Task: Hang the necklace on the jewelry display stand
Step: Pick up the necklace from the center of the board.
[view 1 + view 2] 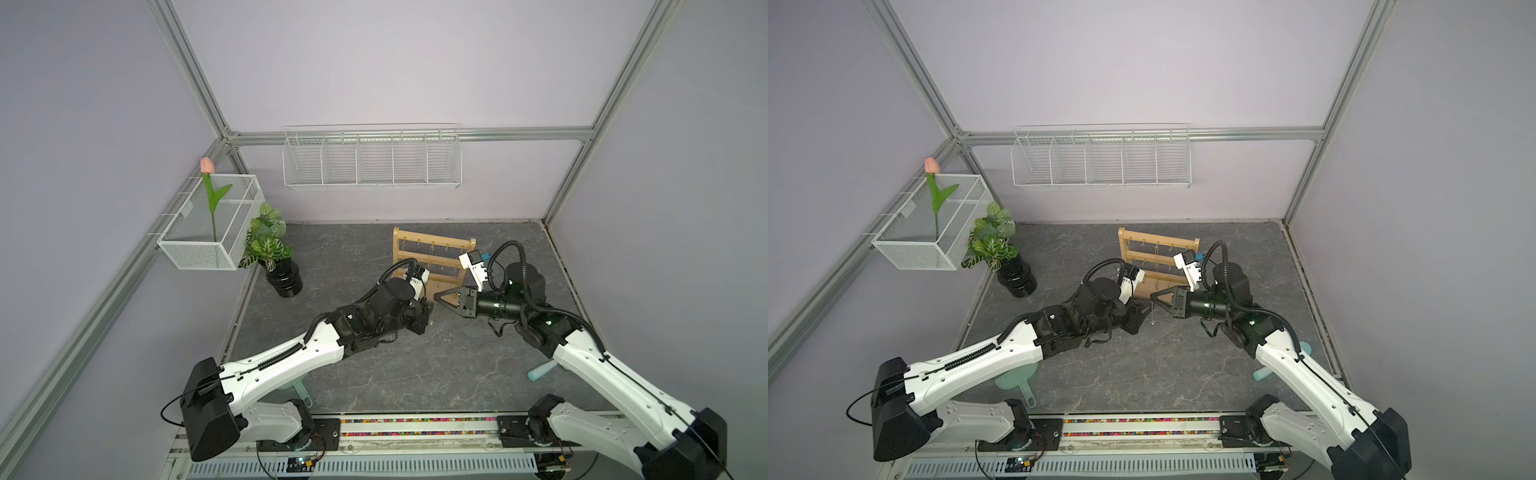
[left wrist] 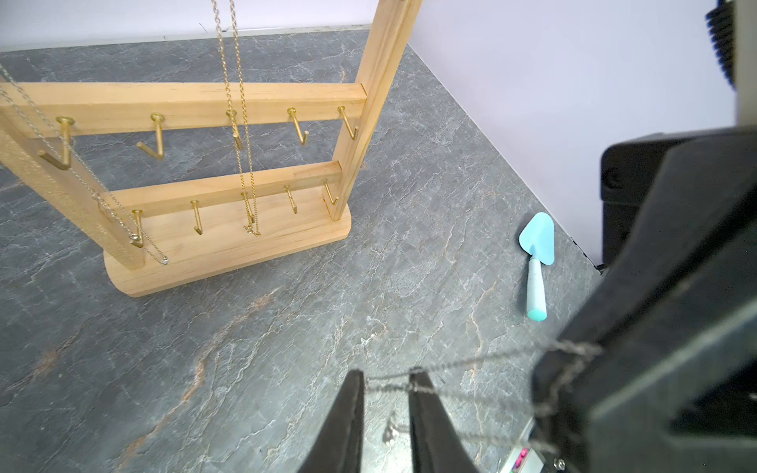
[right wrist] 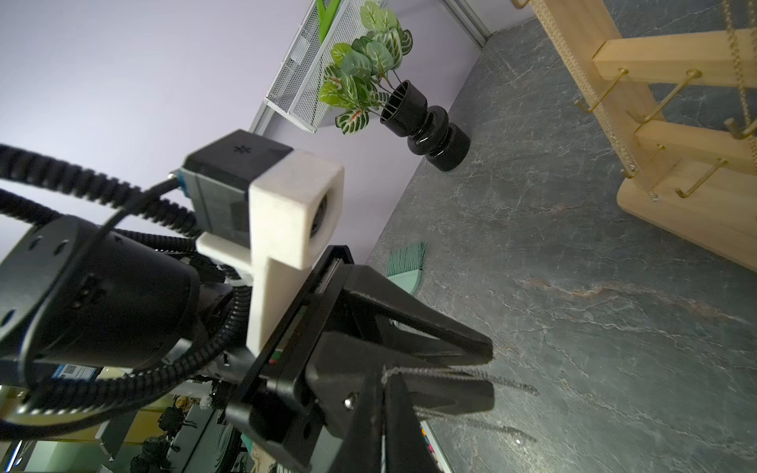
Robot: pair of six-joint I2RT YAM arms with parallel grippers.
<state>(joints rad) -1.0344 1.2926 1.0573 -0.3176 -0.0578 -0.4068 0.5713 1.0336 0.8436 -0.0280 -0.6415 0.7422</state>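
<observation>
**Figure.** Necklace stretched between two grippers in front of the stand, read from left to right as I face the cell.

- **Far left:** a white mesh basket (image 1: 195, 255) and a potted plant (image 1: 266, 239) sit by the wall, well apart from the work.
- **Left gripper** (image 2: 387, 374): it reaches in well above the grey tabletop (image 1: 374, 353) with its jaws a little apart. The chain lies across its fingertips and does not look pinched. I judge this arm is there to support and spread the loop, not to carry it.
- **Necklace** (image 2: 491, 360): a thin silver chain hangs in the air between the two grippers, above the tabletop and near the front of the stand. It is on no hook yet. Its upper strand runs nearly straight, and a lower strand with the clasp sags beneath it.
- **Right gripper** (image 3: 384, 379): it is clenched on the chain at its fingertips and anchors the chain there. That is likely why the upper strand stays taut.
- **Jewelry display stand** (image 2: 286, 96): it stands upright behind both grippers. A gold chain (image 2: 252, 230) already hangs from a hook on the frame's upper rail. Several gold hooks (image 2: 157, 141) on the rails are free.
- **Far right:** a pale blue trowel (image 2: 537, 245) lies by the wall, clear of the work.
</observation>
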